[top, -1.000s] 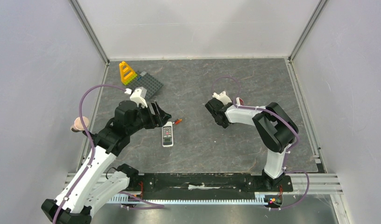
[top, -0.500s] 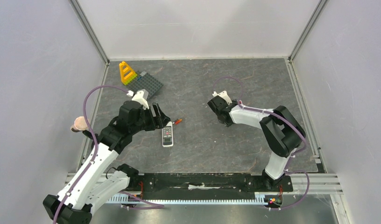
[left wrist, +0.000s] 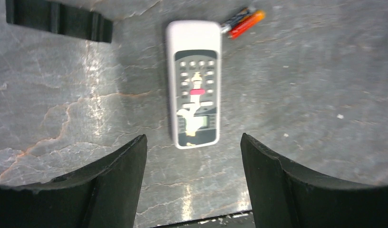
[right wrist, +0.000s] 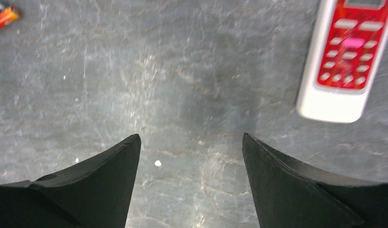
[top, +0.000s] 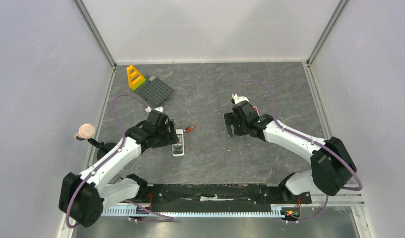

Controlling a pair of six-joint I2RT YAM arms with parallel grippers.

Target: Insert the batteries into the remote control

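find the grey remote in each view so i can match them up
Top external: grey remote, left of centre.
Left wrist: upper centre, lengthwise up the frame.
Right wrist: not in it; a red remote shows instead.
Shared landmark: red batteries, by the grey remote's upper right corner in top external and left wrist. The orange bit in right wrist's top-left corner may be them.

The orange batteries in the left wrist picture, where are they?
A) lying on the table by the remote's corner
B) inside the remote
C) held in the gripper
A: the batteries lie on the table beside a corner of the grey-faced remote, and the left gripper is open and empty.
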